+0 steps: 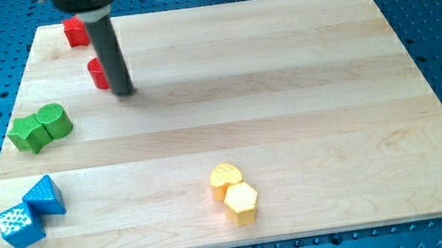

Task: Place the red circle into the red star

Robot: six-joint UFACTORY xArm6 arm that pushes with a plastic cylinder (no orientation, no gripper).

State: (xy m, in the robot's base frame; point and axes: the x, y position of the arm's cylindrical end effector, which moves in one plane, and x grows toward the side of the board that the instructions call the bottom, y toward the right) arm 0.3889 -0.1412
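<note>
Since the red circle (98, 73) is to be driven up-view to the red star (75, 32), my tip (124, 92) is set beside it — lower right, seemingly touching — no pincer is fitted.

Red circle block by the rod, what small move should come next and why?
Probably a short push toward the view's top. My tip sits just to the view's right of the red circle block, and the red star block lies above it, slightly left, with a gap between them.
</note>
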